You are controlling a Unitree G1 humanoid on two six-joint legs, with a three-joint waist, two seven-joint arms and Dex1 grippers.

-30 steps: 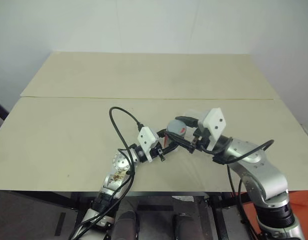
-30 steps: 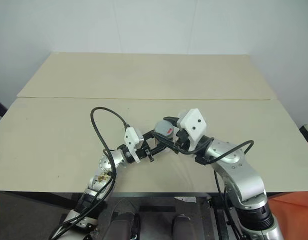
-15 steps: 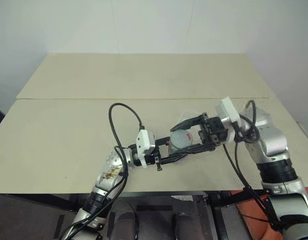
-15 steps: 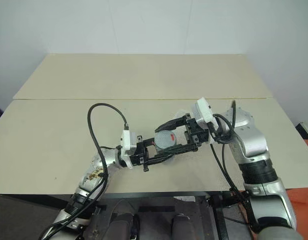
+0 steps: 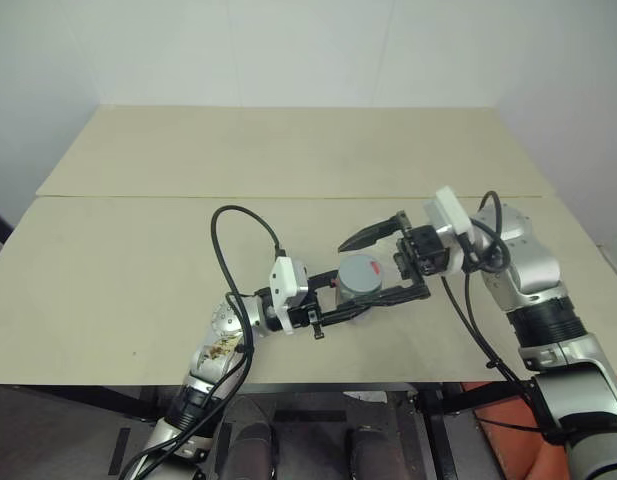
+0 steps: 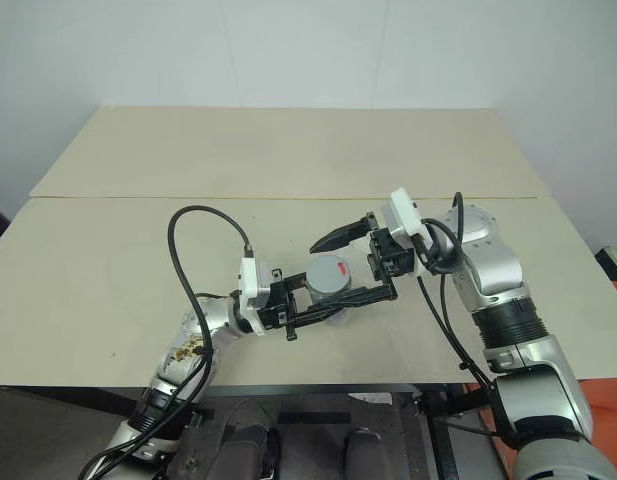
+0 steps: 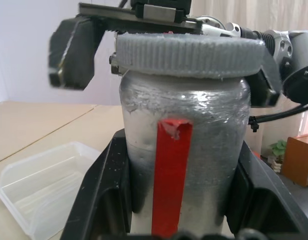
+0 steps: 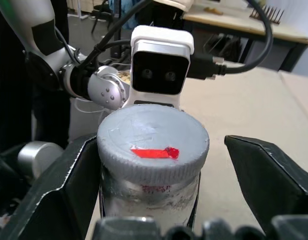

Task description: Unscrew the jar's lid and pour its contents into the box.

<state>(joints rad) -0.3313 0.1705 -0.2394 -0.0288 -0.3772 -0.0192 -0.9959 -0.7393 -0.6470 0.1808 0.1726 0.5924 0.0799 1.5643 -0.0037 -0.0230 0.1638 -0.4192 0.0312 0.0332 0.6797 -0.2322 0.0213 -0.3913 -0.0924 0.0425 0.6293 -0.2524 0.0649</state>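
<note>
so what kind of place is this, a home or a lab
Probably a lab or workshop: a bare beige tabletop against a plain white wall, and workbenches with cables and clutter behind the silvery red-striped jar.

Table (image 5: 138, 250) open leftward; box (image 7: 44, 175) beside jar (image 7: 181, 150).
</note>
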